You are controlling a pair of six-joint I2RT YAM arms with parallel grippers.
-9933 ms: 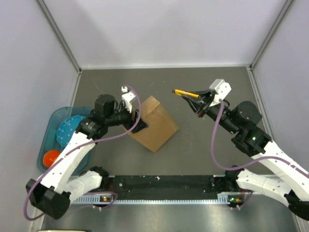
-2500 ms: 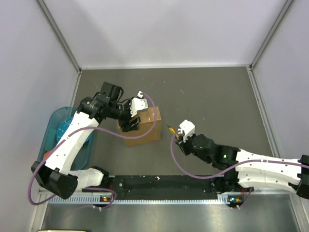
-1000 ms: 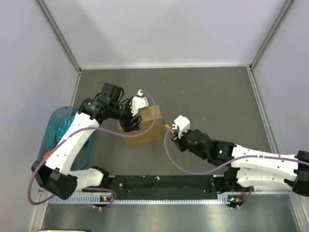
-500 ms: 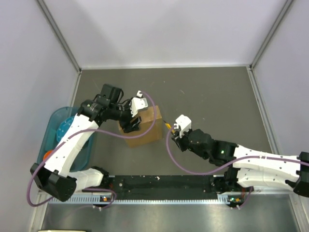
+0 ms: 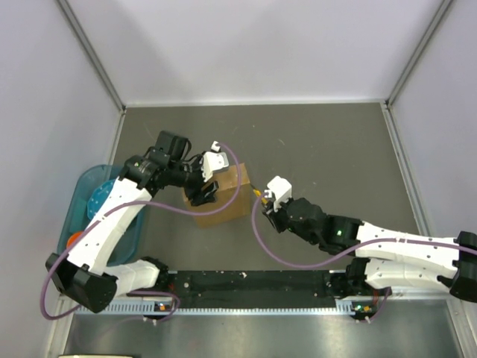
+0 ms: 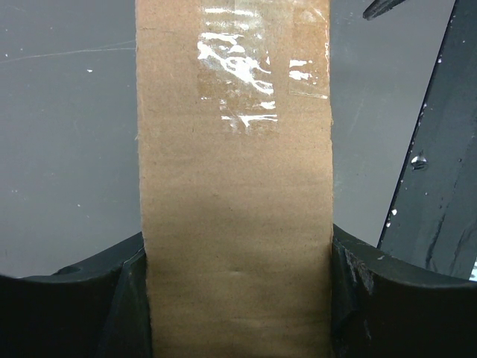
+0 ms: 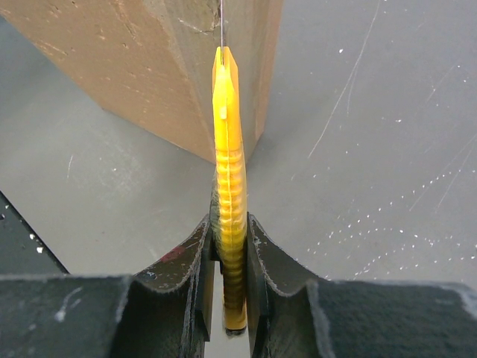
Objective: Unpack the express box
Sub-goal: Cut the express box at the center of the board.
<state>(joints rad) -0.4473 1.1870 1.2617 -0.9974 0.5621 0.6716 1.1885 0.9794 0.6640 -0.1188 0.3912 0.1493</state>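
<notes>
The express box [image 5: 227, 195] is a plain brown cardboard box standing on edge on the grey table. My left gripper [image 5: 203, 192] is shut on it from the left; in the left wrist view the box [image 6: 235, 186] fills the gap between the jaws, with clear tape [image 6: 246, 74] across its far end. My right gripper [image 5: 270, 205] is shut on the yellow utility knife [image 7: 229, 186]. The knife's thin blade [image 7: 221, 22] points at the box's taped right edge [image 7: 201, 67] and touches or nearly touches it. In the top view the knife tip [image 5: 258, 192] is right next to the box's right side.
A teal bin [image 5: 89, 216] at the left table edge holds a blue disc [image 5: 100, 198] and an orange object [image 5: 72, 240]. A black rail [image 5: 253, 283] runs along the near edge between the arm bases. Grey walls enclose the table on three sides.
Since ten seconds ago the left gripper has stood the box on edge and the right arm has swung down and left. Over the last second the knife crept slightly closer to the box's right edge.
</notes>
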